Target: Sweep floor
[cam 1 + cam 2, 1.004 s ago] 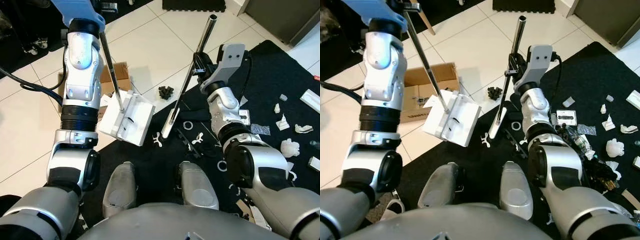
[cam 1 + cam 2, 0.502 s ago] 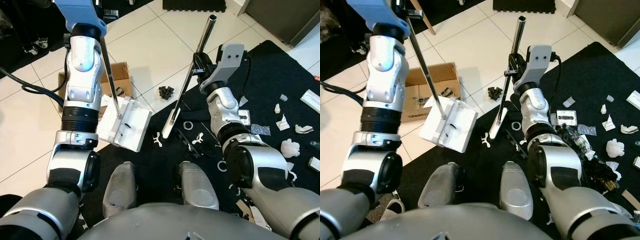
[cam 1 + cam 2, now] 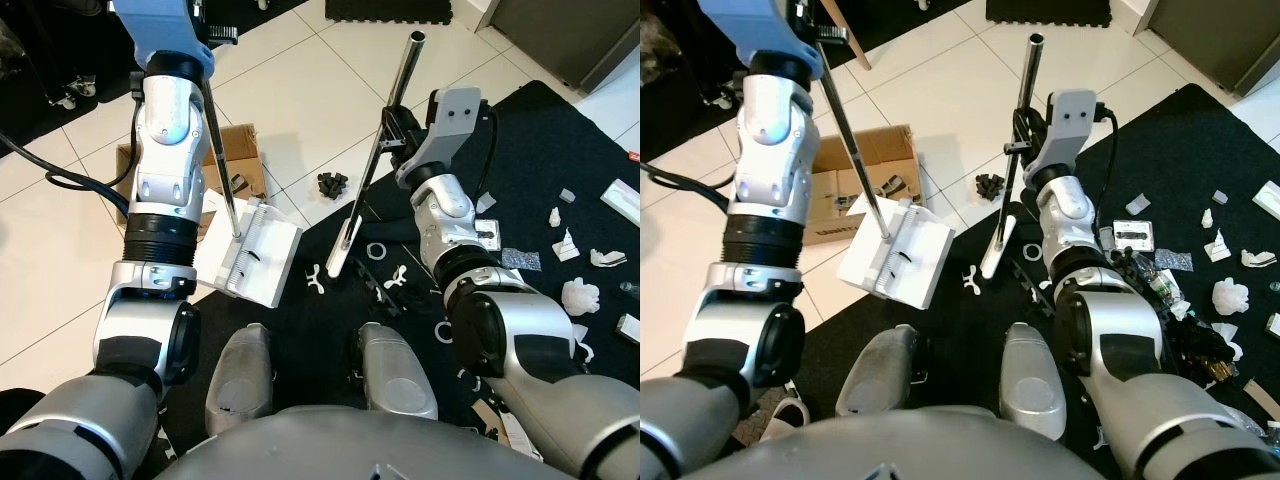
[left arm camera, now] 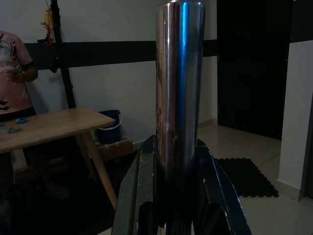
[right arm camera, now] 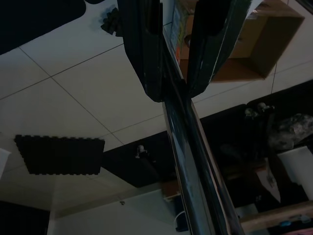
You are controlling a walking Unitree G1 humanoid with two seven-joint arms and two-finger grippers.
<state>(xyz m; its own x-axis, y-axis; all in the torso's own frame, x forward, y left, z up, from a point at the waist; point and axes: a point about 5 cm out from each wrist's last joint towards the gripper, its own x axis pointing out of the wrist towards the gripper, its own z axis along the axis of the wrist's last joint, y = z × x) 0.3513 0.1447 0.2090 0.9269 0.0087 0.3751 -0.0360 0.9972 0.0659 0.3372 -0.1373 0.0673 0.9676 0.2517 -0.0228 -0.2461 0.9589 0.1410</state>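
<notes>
My left gripper (image 4: 176,147) is shut on a chrome pole (image 3: 220,150) that ends in a white dustpan (image 3: 258,265). The pan is tilted and rests at the edge of the black mat (image 3: 540,180). My right gripper (image 3: 392,130) is shut on a second chrome pole (image 3: 385,120), the broom's handle, which leans over the tiles. Its narrow white head (image 3: 340,248) touches the mat's edge. A black lump of debris (image 3: 331,184) lies on the white tile between the pan and the broom. Small white scraps (image 3: 314,275) and rings (image 3: 377,250) lie on the mat by the broom head.
An open cardboard box (image 3: 240,160) sits on the tiles behind the dustpan. More white scraps (image 3: 580,295) litter the mat on the right. My own feet (image 3: 240,375) stand on the mat. In the left wrist view a person (image 4: 12,54) stands by a wooden table (image 4: 49,125).
The dustpan has come down a little. The broom pole's top has leaned slightly left, with its head staying in place.
</notes>
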